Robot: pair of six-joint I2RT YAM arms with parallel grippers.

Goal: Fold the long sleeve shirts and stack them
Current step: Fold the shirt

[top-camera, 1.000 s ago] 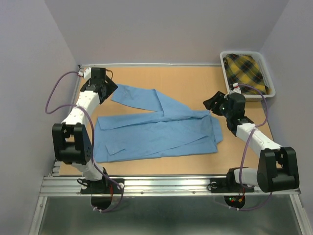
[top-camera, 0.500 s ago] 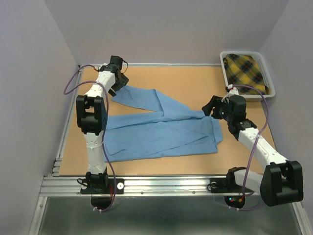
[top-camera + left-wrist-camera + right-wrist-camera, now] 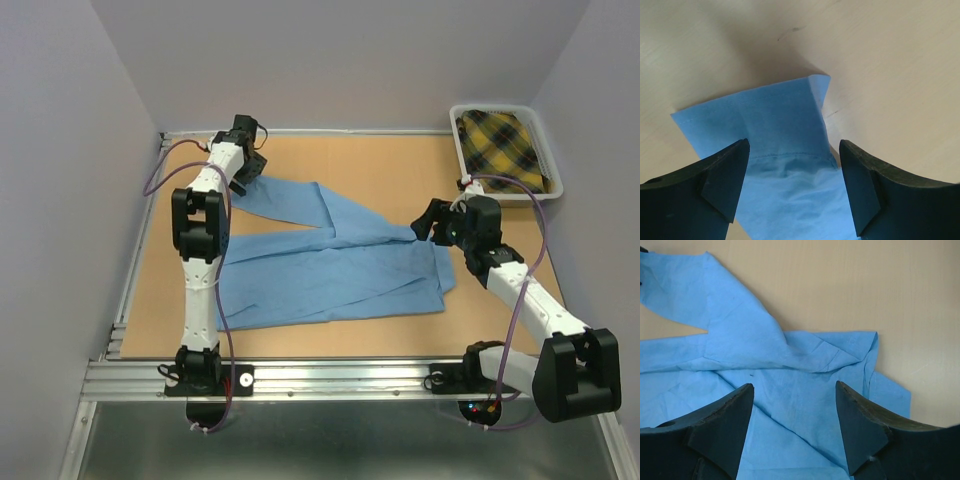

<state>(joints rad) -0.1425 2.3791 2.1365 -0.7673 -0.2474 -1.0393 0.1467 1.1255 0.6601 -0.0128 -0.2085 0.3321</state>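
- Left claw (image 3: 792, 150) is released, fingers wide apart over the cuff (image 3: 755, 120) of a sleeve at the far left of the table (image 3: 390, 165); whether they touch the cloth I cannot tell
- Right claw (image 3: 794, 390) is also released; it hangs over the right end of the shirt (image 3: 330, 270), where the cloth is bunched in folds
- Bin (image 3: 503, 107) stands at the far right corner; in it lies a yellow and dark plaid cloth (image 3: 505, 145), filling nearly all of it
- Shirt is light blue and lies spread on the table between the arms
- Top view alone shows the bin and the whole shirt; left wrist view alone shows the stitched seam of the cuff; right wrist view shows the creases close up
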